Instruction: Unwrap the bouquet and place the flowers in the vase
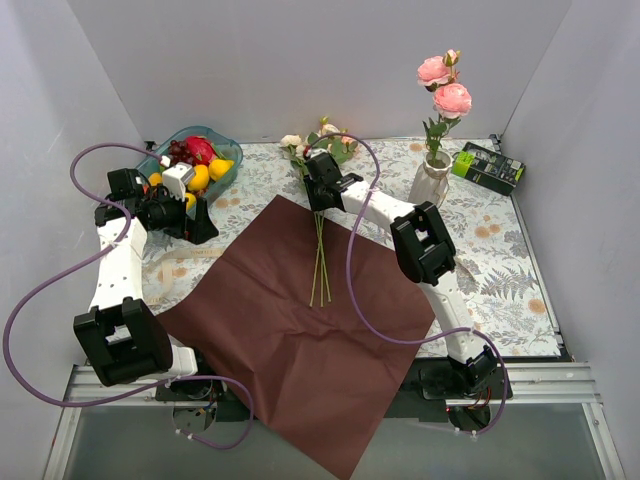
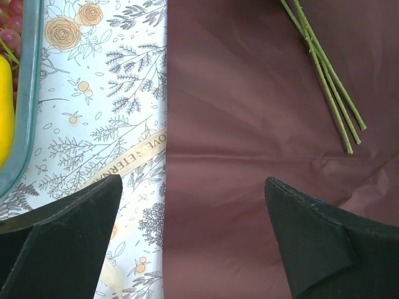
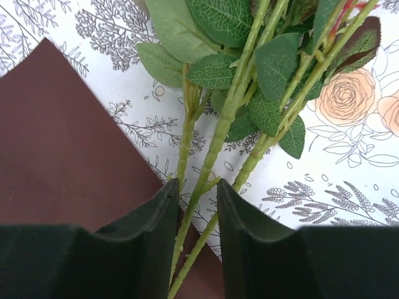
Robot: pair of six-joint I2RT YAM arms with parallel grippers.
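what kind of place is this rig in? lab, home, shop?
Probably a lab test booth dressed as a home table: plain white walls on three sides, left arm and right arm bolted to a metal frame, floral tablecloth with a vase and fruit bowl as props.

R tool (image 1: 318, 203) over stems (image 1: 320, 262) on maroon paper (image 1: 290, 340); 2 pink roses (image 1: 446, 86) in vase (image 1: 430, 186)

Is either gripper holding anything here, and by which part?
The left gripper is open and empty. The right gripper straddles the flowers at their stems, just below the leaves; whether it pinches them cannot be told.
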